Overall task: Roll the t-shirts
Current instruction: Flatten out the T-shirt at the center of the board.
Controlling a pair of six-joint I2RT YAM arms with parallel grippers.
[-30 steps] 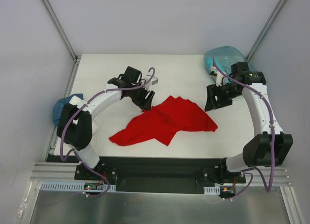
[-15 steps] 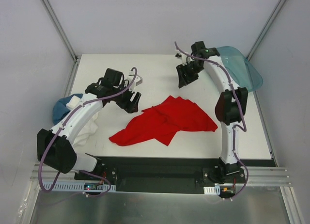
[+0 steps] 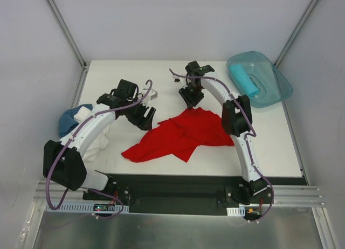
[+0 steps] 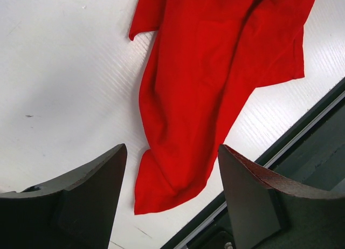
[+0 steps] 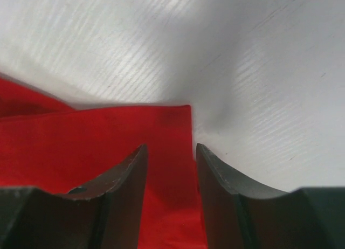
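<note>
Red cloth is the job in hand: the red t-shirt [image 3: 186, 131] lies crumpled and folded over itself in the middle of the white counter [image 3: 124, 76], its long tail reaching toward the near left.

The right pincer [image 3: 191, 98] sits at the shirt's far corner. Its wrist view shows the jaws only narrowly parted, straddling the corner's straight edge, not clenched on it. The left pincer [image 3: 145, 118] hovers released and wide apart, just beside the shirt's far left edge.

As I judge it, the main risk is a thin bite. With so little cloth between the right jaws, closing may catch one layer or nothing, and a pull would let it slip. A one-sided pull would also drag the whole bundle instead of spreading it.

The tail ends near the counter's front edge and the dark rail, so any pull that way could spill it over. Bare counter lies beyond and to the right of the shirt. The left side is cramped by the blue t-shirt [image 3: 67, 121] and white t-shirt [image 3: 99, 140] heaped there. The teal plastic tub [image 3: 272, 90], holding a turquoise t-shirt [image 3: 243, 76], fills the far right corner.
</note>
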